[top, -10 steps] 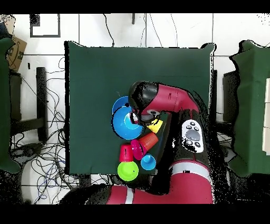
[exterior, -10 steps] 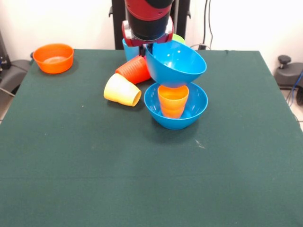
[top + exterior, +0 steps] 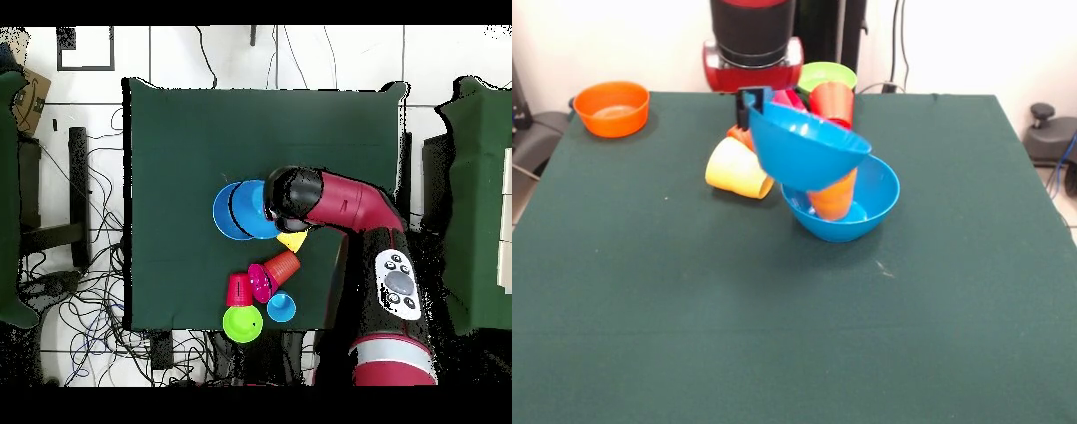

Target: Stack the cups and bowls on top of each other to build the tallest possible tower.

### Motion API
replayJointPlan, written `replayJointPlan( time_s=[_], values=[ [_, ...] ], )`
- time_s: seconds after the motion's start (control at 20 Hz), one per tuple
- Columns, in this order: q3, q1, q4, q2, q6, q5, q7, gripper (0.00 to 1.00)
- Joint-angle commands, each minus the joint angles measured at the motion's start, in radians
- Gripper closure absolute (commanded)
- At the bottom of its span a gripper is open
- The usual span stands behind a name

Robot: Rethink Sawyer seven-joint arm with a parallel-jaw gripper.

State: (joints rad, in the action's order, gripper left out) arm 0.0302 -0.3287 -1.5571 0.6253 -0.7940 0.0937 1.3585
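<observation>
You are looking at a green cloth (image 3: 689, 336) covering the table, with cables (image 3: 75, 300) trailing over the floor (image 3: 100, 60).

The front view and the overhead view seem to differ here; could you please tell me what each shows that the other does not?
Only the front view shows the orange bowl at a table corner, and the orange cup standing upright inside the lower blue bowl. Only the overhead view shows the light blue cup and the arm's whole reach. Both show the upper blue bowl held tilted at the tool, the lime-green bowl and the pale yellow cup.
</observation>
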Motion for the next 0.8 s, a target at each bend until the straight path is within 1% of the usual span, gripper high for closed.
replayJointPlan(
  time_s=[0.05, 0.3, 0.4, 0.8],
  values=[
    [-0.133, 0.008, 0.002, -0.024, 0.02, 0.065, -0.055, 1.0],
    [-0.156, 0.019, 0.044, -0.055, -0.042, 0.025, -0.028, 1.0],
    [-0.162, 0.021, 0.047, -0.058, -0.05, 0.016, -0.016, 1.0],
    [-0.165, 0.023, 0.054, -0.079, -0.012, 0.033, 0.009, 1.0]
  ],
)
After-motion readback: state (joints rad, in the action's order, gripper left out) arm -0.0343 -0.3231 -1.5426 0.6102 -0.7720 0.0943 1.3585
